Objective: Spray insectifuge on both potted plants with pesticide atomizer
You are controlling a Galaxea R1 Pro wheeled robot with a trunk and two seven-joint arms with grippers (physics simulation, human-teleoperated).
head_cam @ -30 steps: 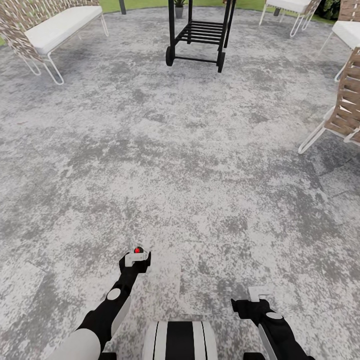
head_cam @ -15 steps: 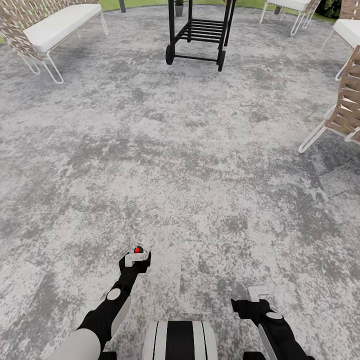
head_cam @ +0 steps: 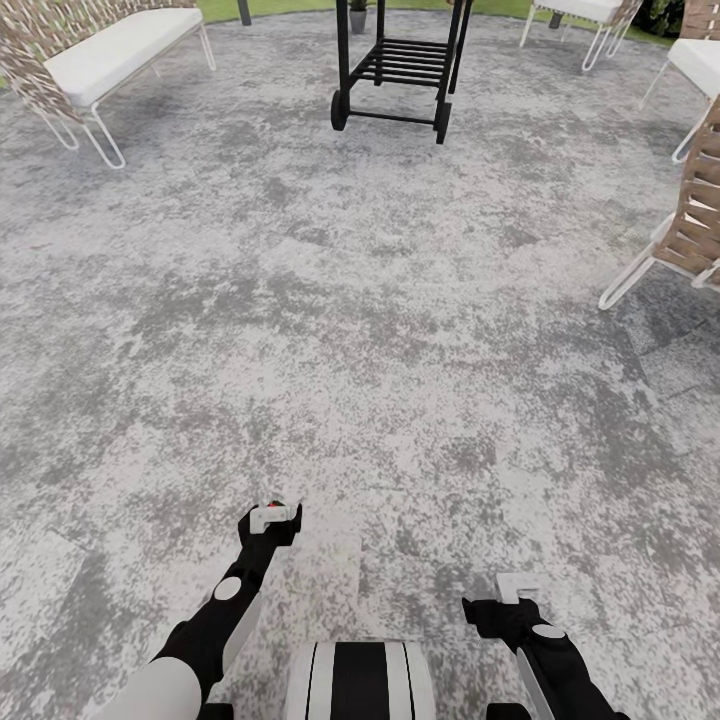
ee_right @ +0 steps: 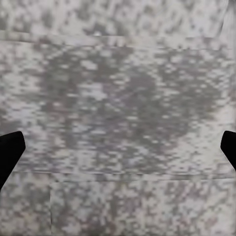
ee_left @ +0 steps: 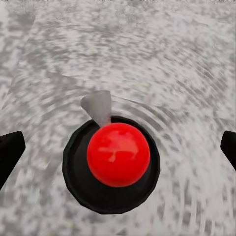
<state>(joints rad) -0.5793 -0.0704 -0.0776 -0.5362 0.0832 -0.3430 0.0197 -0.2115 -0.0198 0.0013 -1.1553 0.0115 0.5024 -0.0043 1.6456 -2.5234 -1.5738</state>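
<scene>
Left gripper is low over the mottled grey paved patch, fingers spread wide over the small black cylindrical pesticide atomizer. In the left wrist view the bottle sits centred between the two dark fingers, seen end-on: black round top with a glossy red dot, small grey nozzle tab sticking out one side. In the head view only a speck of red and green shows at the top of the left gripper.

Right gripper hangs over bare paving, near the robot's striped black-and-white trunk. Right wrist view shows its dark fingers at opposite edges of the frame, spread wide, nothing between them but grey paving.

Surroundings, head view: black metal wheeled cart straight ahead at the far side of the patch. White-cushioned woven bench with white wire legs far left. Woven brown chair with white legs at the right edge, further white-cushioned seats at far right. Strip of green lawn beyond the paving, with a small grey pot behind the cart; its plant is cut off by the frame.
</scene>
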